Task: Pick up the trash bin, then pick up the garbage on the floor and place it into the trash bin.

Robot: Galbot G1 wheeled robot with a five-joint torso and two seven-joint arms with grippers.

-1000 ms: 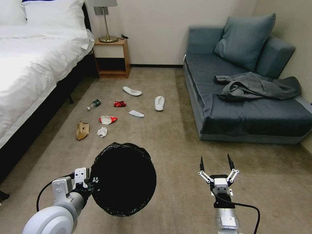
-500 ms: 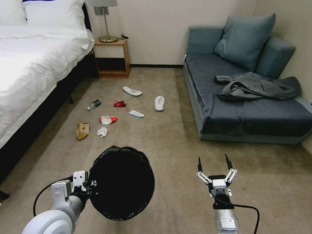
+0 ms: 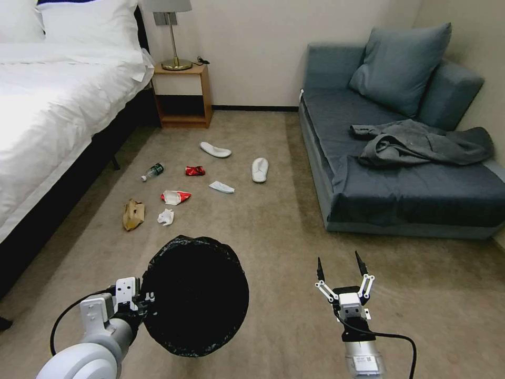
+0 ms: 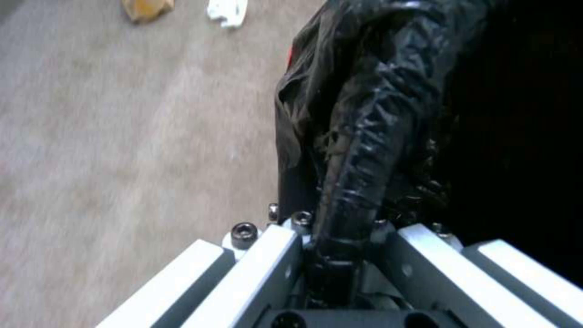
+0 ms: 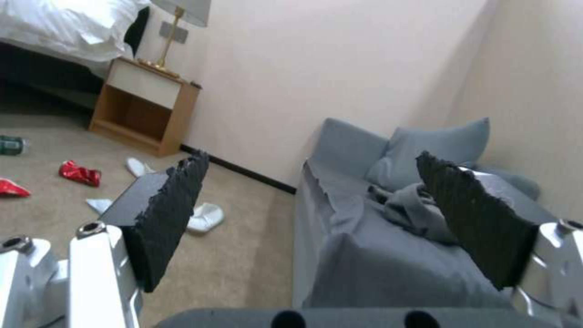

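Bin: round black bag-lined trash bin (image 3: 194,295) was off the carpet.
Left gripper (image 3: 143,304): clamped on its rim.
Right gripper (image 3: 341,266): spread wide, holding nothing.

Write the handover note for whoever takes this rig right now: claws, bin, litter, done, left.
Left claw: shut on the trash bin rim, bin held off the carpet.
Right claw: open, empty, out front near the sofa.
Garbage on the floor ahead: brown paper bag, tissue, red-and-white wrapper, red can, bottle, two slippers.
Done: bin picked up.
Left: all litter still to collect.
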